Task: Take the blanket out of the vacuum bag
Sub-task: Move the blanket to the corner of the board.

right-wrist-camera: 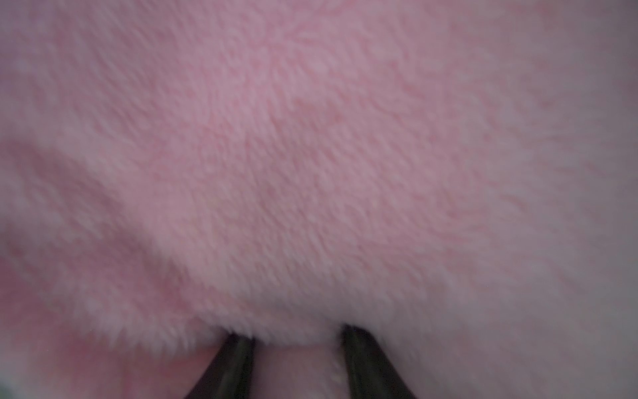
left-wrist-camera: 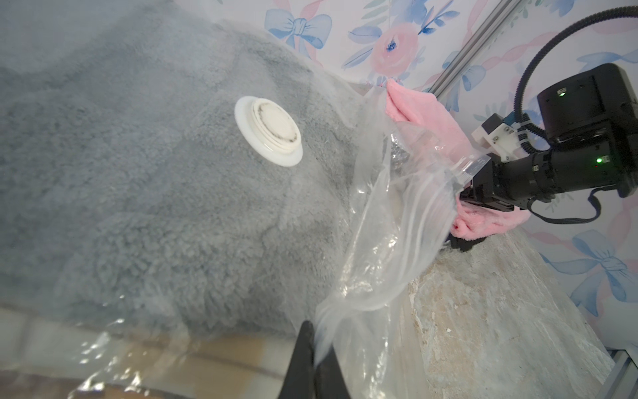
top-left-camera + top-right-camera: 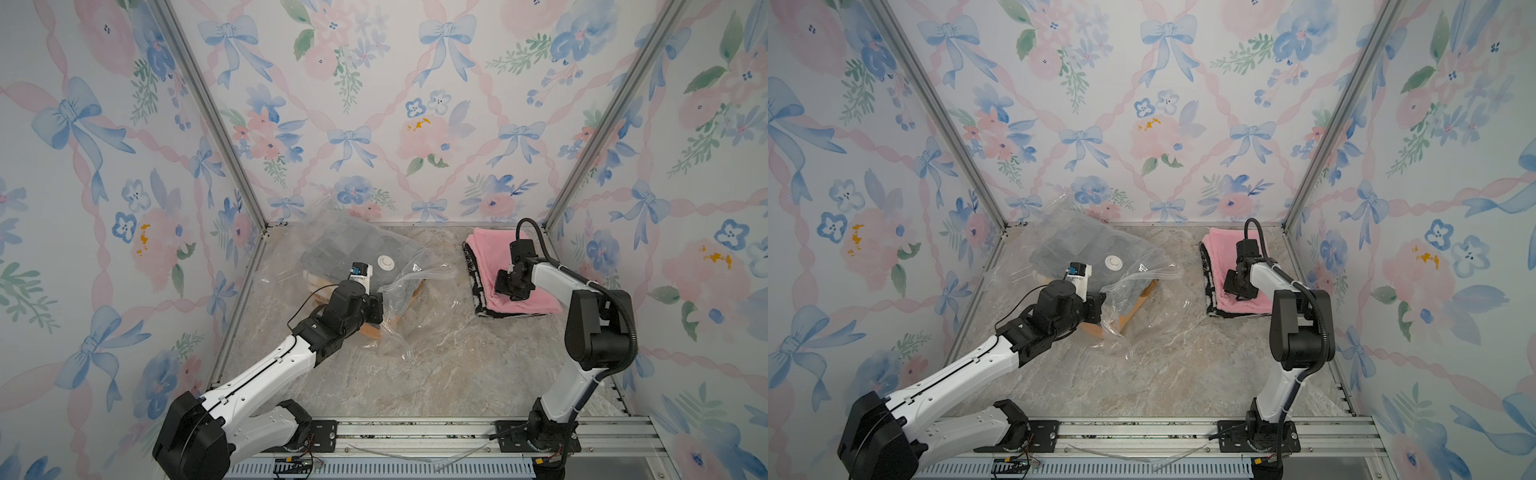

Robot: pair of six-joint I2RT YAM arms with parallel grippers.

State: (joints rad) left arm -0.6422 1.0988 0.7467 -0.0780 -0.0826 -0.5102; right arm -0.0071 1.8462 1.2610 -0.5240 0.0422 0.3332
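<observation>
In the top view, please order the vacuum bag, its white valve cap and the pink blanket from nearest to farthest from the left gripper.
1. The vacuum bag: pinched near its open end by the shut left gripper.
2. The white valve cap: on the bag's upper face, just behind the gripper.
3. The pink blanket: far off to the right, outside the bag.

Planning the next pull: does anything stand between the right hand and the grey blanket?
Yes. The grey blanket lies inside the vacuum bag, so clear plastic covers it. The bag's crumpled mouth, pinched in the shut left hand, sits between it and the right hand, which is open at the pink blanket.
</observation>
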